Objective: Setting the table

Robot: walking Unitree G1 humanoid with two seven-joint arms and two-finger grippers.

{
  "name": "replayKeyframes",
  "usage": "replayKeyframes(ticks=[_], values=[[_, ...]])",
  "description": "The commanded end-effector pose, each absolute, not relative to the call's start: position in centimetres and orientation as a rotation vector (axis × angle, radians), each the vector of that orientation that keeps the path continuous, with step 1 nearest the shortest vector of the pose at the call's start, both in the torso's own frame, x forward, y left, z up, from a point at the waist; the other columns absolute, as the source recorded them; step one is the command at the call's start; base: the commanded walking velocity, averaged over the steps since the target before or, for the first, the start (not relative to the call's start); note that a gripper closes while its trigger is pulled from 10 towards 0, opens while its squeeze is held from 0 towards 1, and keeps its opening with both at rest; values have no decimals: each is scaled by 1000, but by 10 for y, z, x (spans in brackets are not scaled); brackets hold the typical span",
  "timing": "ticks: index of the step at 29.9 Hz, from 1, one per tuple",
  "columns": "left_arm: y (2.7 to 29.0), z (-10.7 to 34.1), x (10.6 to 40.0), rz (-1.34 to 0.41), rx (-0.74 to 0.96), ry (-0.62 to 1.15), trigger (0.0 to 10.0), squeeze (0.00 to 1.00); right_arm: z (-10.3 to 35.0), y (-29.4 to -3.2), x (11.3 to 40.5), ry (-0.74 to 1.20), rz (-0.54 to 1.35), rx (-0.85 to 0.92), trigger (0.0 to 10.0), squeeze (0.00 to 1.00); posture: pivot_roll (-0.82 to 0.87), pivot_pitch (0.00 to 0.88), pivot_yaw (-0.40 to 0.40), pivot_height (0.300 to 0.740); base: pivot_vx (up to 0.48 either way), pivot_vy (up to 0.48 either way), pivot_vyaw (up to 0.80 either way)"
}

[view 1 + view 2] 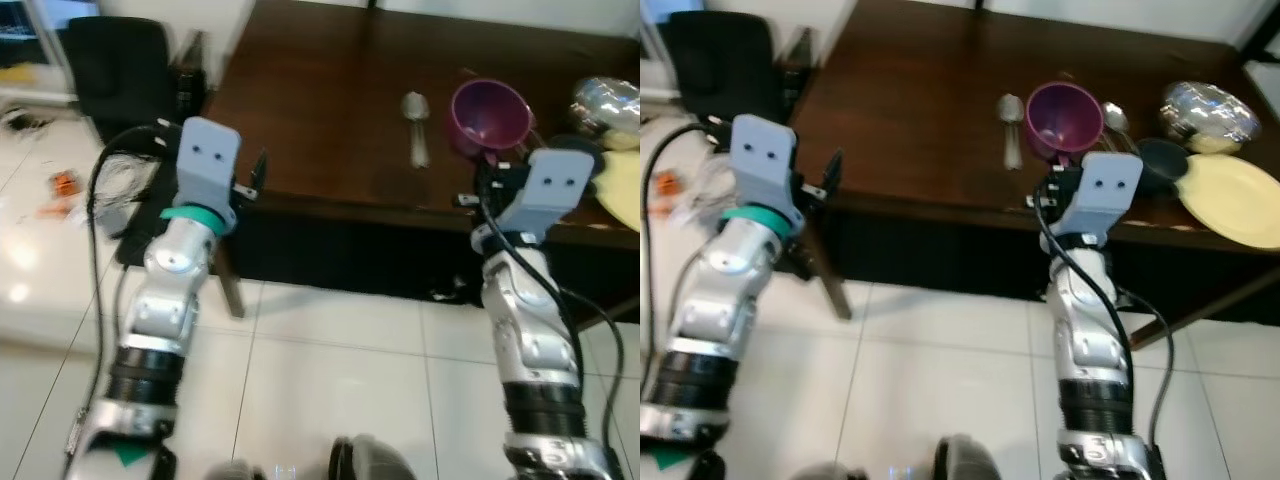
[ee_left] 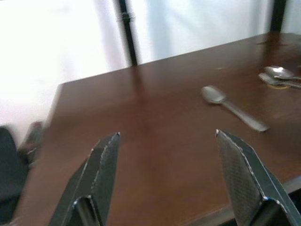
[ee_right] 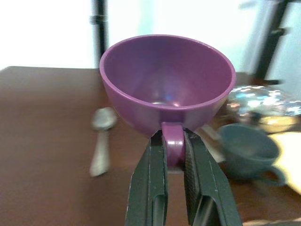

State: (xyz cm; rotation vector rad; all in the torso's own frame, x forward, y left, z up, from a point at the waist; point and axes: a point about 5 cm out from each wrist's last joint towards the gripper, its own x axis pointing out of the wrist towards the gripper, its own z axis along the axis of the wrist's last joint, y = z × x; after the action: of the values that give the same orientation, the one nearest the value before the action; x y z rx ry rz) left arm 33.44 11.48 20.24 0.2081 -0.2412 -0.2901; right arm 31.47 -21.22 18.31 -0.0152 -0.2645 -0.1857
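One purple cup (image 3: 167, 89) is pinched by its handle in your right gripper (image 3: 173, 149), above the tabletop (image 1: 330, 110) beside the spoon (image 1: 416, 125).
Left gripper (image 2: 164, 155) fingers gape empty; that narrow handle hold could let the cup swivel and tip.

No readable text, labels, brands or numbers on any surface

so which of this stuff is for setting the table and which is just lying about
For the job: purple cup held in the right gripper, spoon, yellow plate, dark teal cup, brown table.
Lying about: black chair, cables on the floor.
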Motion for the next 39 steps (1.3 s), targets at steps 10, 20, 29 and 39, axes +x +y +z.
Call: replayKeyframes(ticks=[10, 20, 29, 39], values=[[123, 197, 335, -274, 213, -215, 10000, 0, 180, -204, 315, -259, -158, -3, 10000, 0, 38, 22, 25, 740, 452, 0, 0], [125, 199, 336, -227, 217, -218, 10000, 0, 188, -177, 317, -278, 38, 17, 10000, 0, 43, 29, 22, 740, 118, 0, 0], [125, 201, 336, -275, 216, -210, 10000, 0, 193, -163, 323, -282, 106, 10, 10000, 0, 37, 50, 20, 740, 0, 0, 0], [144, 214, 339, -432, 263, -178, 10000, 0, 182, -139, 340, -196, 177, -47, 10000, 0, 43, 89, 15, 740, 0, 0, 0]])
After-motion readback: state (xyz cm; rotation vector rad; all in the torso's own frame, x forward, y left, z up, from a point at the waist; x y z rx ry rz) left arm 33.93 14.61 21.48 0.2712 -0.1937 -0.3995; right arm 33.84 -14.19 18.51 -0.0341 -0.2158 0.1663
